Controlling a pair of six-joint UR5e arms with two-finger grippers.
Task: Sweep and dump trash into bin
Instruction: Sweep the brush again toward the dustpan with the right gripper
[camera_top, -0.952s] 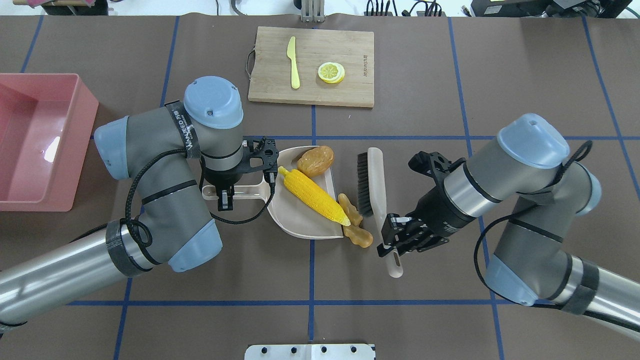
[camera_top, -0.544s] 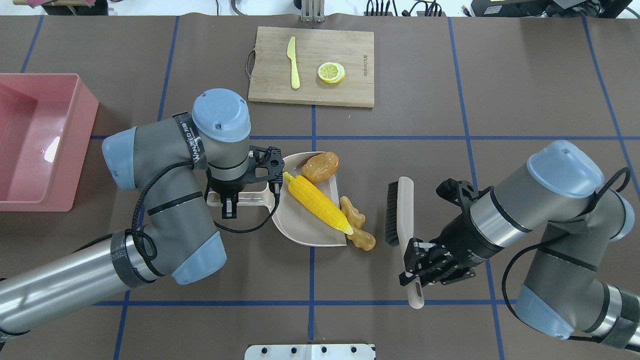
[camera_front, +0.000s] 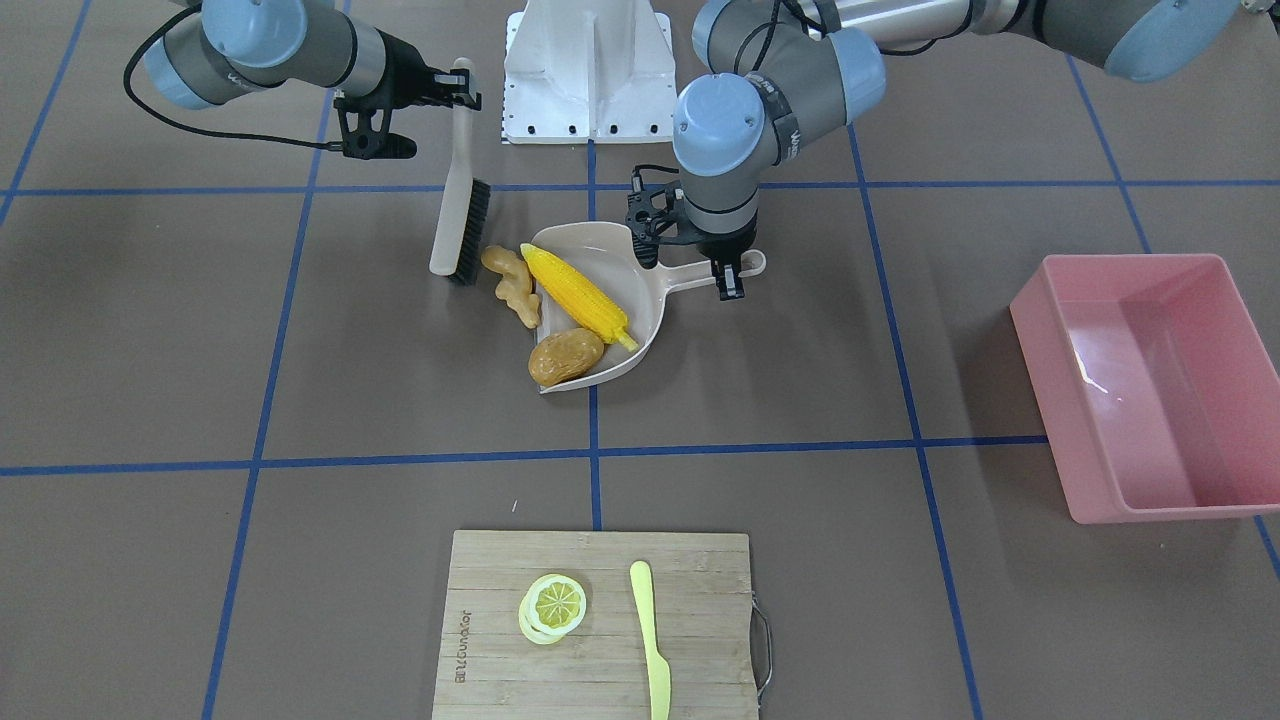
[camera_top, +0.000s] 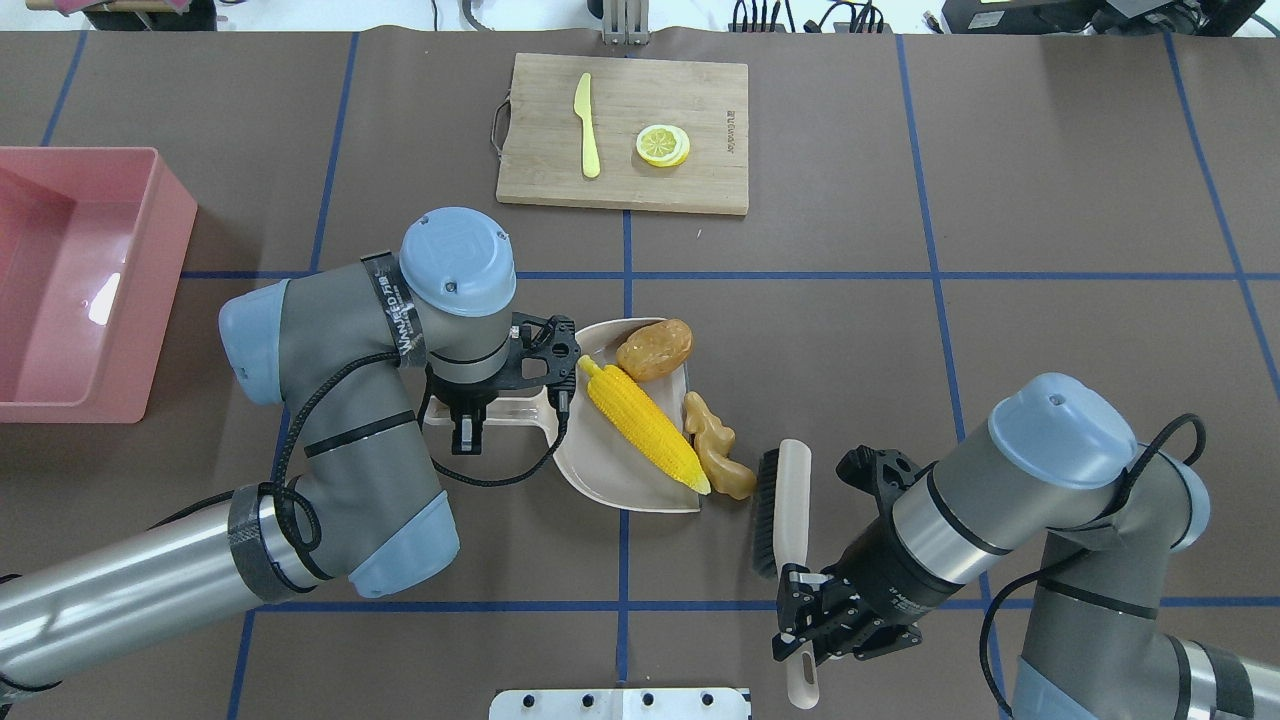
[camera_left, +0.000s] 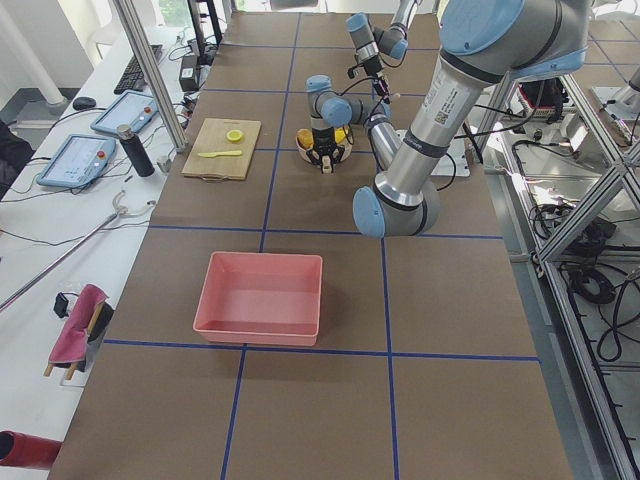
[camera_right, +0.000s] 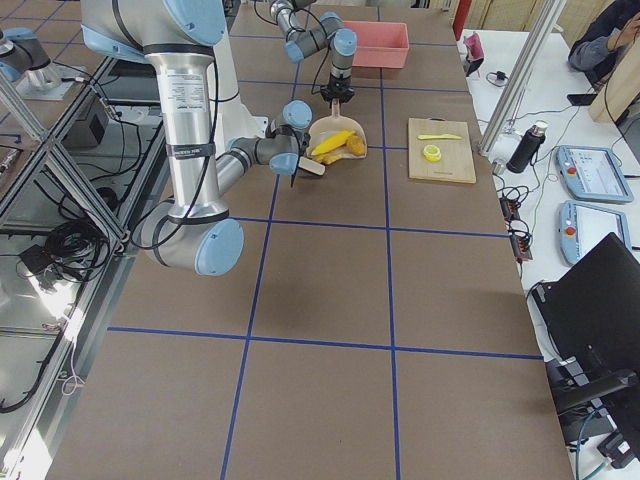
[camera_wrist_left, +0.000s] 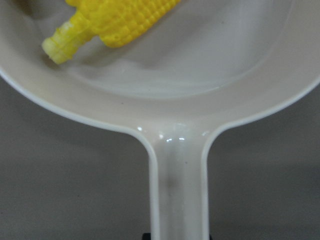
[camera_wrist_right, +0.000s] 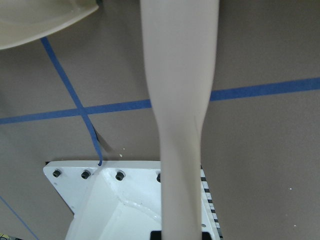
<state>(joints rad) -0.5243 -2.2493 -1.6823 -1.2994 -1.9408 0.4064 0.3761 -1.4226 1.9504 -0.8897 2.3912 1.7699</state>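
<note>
Lying in the dustpan, the corn cob is joined by the potato at the pan's mouth; the ginger root is seen on the table just outside the lip (bristles of the brush just beside it). The pan's handle is pinched by the closed left gripper, the brush's handle by the closed right gripper. The pink bin stands well apart, at the robot's left.

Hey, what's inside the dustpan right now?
The corn cob and potato lie in the dustpan; the ginger root sits just outside its open lip. The pan floor beneath the corn is covered.
</note>
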